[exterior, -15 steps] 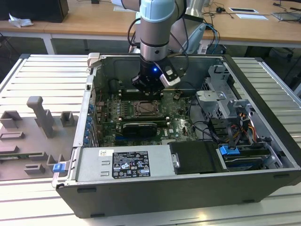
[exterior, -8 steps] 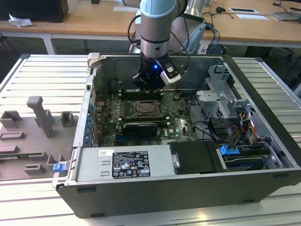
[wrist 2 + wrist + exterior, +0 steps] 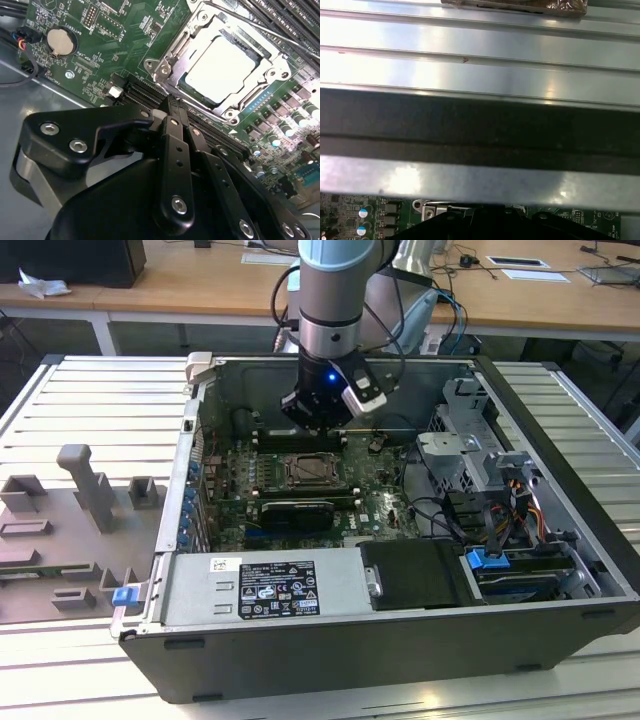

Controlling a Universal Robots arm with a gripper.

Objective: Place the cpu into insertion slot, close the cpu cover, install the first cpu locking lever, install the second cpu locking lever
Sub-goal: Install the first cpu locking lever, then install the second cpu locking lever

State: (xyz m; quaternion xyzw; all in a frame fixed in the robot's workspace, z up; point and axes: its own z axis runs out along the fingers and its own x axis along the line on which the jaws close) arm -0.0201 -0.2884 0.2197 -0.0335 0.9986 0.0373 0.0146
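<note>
The cpu [image 3: 220, 67] — pale, flat, square — sits under the silvery windowed cpu cover [image 3: 172, 50]; black gripper [image 3: 170, 107] fingers pinched together, empty — green motherboard [image 3: 100, 50] around.

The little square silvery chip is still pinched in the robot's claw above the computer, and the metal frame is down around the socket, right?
Not quite. In the second wrist view the small pale silvery square chip already lies in the socket, inside the thin silvery metal frame, not in the end effector.

The pale square cpu [image 3: 218, 70] lies flat in the insertion slot [image 3: 200, 97], framed by the silvery cpu cover [image 3: 172, 50] closed down around it
</note>
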